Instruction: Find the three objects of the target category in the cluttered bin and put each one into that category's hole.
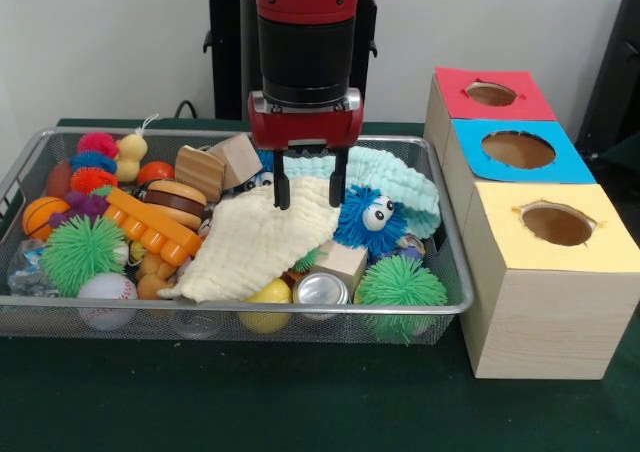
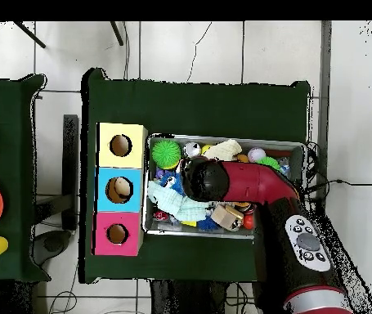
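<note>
**Pincer open over cloth in bin**

Front view, left to right. Wire bin (image 1: pixel 455 272) sits on the green surface (image 1: pixel 300 402), packed with toys. Far left: orange basketball (image 1: pixel 42 215) against the bin wall, a spiky green ball (image 1: pixel 82 252) in front of it, a baseball (image 1: pixel 106 298) at the front rim. Behind these, fuzzy pink (image 1: pixel 97 143), blue (image 1: pixel 92 161) and red-orange (image 1: pixel 93 179) balls stacked near the back corner, with a yellow gourd-shaped toy (image 1: pixel 130 156) beside them. An orange comb-like block (image 1: pixel 155 224) lies diagonally; a toy burger (image 1: pixel 174 203) rests just behind it. Two wood blocks (image 1: pixel 218 166) lean together near the back.

Centre: a cream cloth (image 1: pixel 255 247) drapes over the clutter, running from the middle toward the front left. The pincer (image 1: pixel 310 184) hangs directly above its upper edge, fingers (image 1: pixel 283 187) apart, holding nothing; tips are at or just above the cloth, contact cannot be told. A pale teal cloth (image 1: pixel 395 177) lies behind and to the right.

Right of the pincer: a blue fuzzy toy with googly eyes (image 1: pixel 368 218) touches the cream cloth. In front of it, a wood cube (image 1: pixel 343 262), a silver can (image 1: pixel 321 290), a yellow ball (image 1: pixel 268 302) and a second spiky green ball (image 1: pixel 400 287) at the front right corner.

Right of the bin: three boxes in a row, each with a round hole on top: red (image 1: pixel 492 94) farthest, blue (image 1: pixel 518 150) in the middle, yellow (image 1: pixel 556 224) nearest. Target category cannot be told.

Overhead view: the arm (image 2: pixel 254 184) reaches across the bin, covering its middle.
</note>
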Tool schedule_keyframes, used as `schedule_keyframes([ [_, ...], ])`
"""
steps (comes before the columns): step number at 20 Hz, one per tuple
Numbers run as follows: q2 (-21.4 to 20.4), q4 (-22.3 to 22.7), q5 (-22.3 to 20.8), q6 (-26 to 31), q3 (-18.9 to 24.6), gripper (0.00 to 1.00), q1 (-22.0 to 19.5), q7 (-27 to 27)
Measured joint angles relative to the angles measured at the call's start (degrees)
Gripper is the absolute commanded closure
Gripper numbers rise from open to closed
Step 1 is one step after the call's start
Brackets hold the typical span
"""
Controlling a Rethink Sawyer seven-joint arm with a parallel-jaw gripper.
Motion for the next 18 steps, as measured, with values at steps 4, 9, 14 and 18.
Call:
schedule_keyframes([
  [4, 0.0, 0.0, 0.0, 0.0, 0.0, 0.0, 0.0, 0.0],
  [9, 0.0, 0.0, 0.0, 0.0, 0.0, 0.0, 0.0, 0.0],
  [14, 0.2, -0.1, 0.0, 0.0, -0.1, 0.0, 0.0, 0.0],
  [18, 1.6, -1.1, 0.0, 0.0, -0.4, 0.0, 0.5, 0.0],
])
